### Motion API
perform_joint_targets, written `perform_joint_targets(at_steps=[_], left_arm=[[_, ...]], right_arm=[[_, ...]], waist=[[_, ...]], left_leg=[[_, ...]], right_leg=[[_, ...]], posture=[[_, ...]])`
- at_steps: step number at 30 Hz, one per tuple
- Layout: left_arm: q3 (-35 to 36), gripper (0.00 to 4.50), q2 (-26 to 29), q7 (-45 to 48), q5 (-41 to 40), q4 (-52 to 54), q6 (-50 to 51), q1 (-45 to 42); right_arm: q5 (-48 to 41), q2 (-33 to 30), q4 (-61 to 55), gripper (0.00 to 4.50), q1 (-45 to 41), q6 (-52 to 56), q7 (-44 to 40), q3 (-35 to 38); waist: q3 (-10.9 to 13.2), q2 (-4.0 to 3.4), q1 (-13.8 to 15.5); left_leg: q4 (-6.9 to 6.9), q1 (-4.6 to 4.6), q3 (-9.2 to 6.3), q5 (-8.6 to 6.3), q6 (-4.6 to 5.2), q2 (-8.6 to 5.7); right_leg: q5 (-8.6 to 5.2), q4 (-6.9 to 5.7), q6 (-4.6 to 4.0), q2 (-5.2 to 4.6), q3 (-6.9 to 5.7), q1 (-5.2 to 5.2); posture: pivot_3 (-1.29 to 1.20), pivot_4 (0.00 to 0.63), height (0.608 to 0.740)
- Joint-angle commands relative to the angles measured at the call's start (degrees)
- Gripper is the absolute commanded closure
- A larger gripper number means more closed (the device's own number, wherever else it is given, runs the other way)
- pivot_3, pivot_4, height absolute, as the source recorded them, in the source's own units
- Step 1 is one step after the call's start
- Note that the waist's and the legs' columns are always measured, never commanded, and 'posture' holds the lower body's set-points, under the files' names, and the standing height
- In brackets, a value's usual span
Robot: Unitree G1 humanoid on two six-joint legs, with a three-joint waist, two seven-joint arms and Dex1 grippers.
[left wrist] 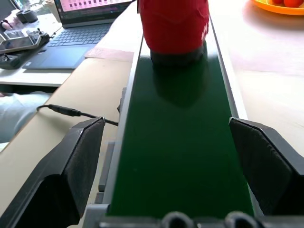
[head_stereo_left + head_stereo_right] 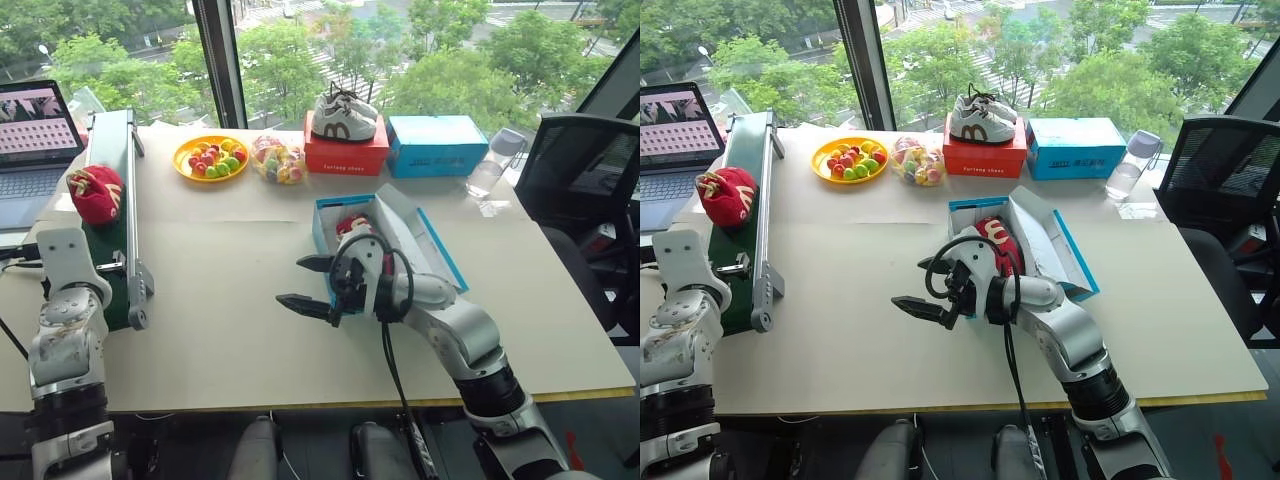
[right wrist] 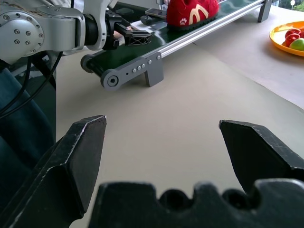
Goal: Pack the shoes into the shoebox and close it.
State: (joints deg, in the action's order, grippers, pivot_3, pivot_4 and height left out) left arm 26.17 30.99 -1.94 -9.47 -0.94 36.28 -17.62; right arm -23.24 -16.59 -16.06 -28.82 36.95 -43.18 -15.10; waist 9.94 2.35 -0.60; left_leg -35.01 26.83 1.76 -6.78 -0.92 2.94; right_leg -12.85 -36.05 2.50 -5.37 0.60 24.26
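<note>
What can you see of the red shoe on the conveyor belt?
The red shoe is small, soft-looking, bright red with a yellowish curly mark on its side and a white paw print near the dark sole. It sits upright on the green belt of the conveyor at the table's left, toward the laptop end. Only the belt touches it. The left gripper hangs open over the belt, short of the shoe and apart from it.

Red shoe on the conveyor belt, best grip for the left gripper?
Probably close across the red shoe sides, coming along the green belt from the near end. It sits dead ahead between the open left gripper fingers; belt side rails are too low to block a sideways approach.
</note>
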Motion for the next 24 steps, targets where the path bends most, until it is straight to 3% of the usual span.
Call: perform_joint_targets(at_steps=[1, 17, 24], left_arm=[[1.4, 0.03, 0.0, -0.5, 0.4, 2.2, -1.0, 0.2], [2.2, 0.03, -3.5, -0.1, -1.7, 1.6, 1.6, -0.2], [6.7, 1.86, -7.9, -0.7, -8.2, 3.2, 2.7, -4.6]], right_arm=[[-0.3, -0.2, -1.6, 0.00, -0.1, -0.7, 0.1, 0.5], [-0.9, -1.1, -3.0, 0.00, 0.0, 0.4, 1.0, 1.1], [-1.4, -1.3, -2.9, 0.00, -0.9, 0.8, 1.6, 2.1]], waist=[[0.0, 0.00, 0.0], [0.0, 0.01, -0.1], [0.0, 0.04, 0.5]], left_leg=[[0.00, 0.00, 0.00, 0.00, 0.00, 0.00], [-0.01, 0.00, 0.00, 0.01, 0.01, 0.00], [-0.06, -0.07, -0.01, 0.02, 0.02, 0.00]], right_leg=[[0.00, 0.00, 0.00, 0.00, 0.00, 0.00], [0.00, -0.02, 0.00, 0.01, 0.01, 0.00], [0.00, -0.08, 0.00, 0.01, -0.01, -0.08]], posture=[[0.00, 0.150, 0.733], [0.00, 0.150, 0.733], [0.00, 0.150, 0.733]])
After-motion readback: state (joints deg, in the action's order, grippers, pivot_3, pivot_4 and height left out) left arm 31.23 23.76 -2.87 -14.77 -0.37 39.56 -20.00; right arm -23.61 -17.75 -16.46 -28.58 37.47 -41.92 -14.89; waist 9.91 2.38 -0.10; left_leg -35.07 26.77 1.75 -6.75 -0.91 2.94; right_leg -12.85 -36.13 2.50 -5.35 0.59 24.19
